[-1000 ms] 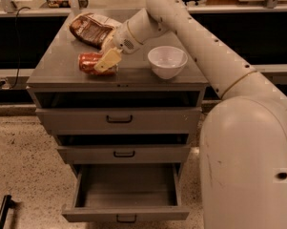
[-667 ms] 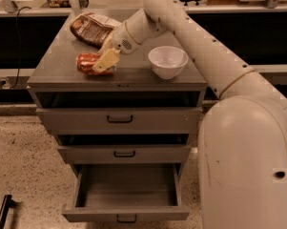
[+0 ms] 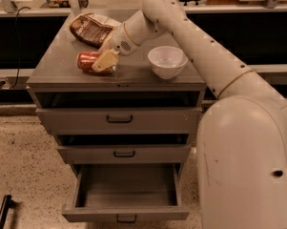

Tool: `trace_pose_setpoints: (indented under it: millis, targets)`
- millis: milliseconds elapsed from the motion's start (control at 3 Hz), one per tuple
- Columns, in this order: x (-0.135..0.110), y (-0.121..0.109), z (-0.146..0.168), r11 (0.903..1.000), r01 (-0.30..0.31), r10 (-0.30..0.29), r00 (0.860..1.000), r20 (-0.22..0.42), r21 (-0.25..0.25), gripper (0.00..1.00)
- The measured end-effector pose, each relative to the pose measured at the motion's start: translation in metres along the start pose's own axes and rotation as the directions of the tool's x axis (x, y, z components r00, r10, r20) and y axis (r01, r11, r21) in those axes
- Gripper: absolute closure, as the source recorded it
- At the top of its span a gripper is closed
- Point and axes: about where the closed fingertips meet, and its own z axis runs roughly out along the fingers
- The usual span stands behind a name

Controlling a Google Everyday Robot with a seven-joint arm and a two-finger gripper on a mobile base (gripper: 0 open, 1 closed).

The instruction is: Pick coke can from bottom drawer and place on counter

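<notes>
The coke can [image 3: 87, 61], red, lies on its side on the counter [image 3: 62, 56], left of centre near the front edge. My gripper [image 3: 106, 61] reaches down from the right and is opening at the can's right end, with a cream finger [image 3: 104, 60] across the can's front. The can rests on the counter surface. The bottom drawer [image 3: 126, 194] is pulled out and nothing shows inside it.
A brown-and-cream snack bag [image 3: 89, 28] lies at the back of the counter behind the can. A white bowl [image 3: 167, 61] stands to the right of the gripper. The two upper drawers [image 3: 119, 120] are partly open. My arm and base [image 3: 243, 156] fill the right side.
The gripper and the can stay in almost the same spot on the counter; at most they have shifted very slightly.
</notes>
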Motion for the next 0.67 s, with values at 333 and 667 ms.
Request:
trace_pose_setpoints:
  millis: [333,667]
  targets:
    - [0.0001,0.0008,0.0027,1.0000,0.000,0.000,1.000,0.000,-0.005,0.00]
    - [-0.0005,0.0029,0.0031,0.9999,0.000,0.000,1.000,0.017,-0.015,0.00]
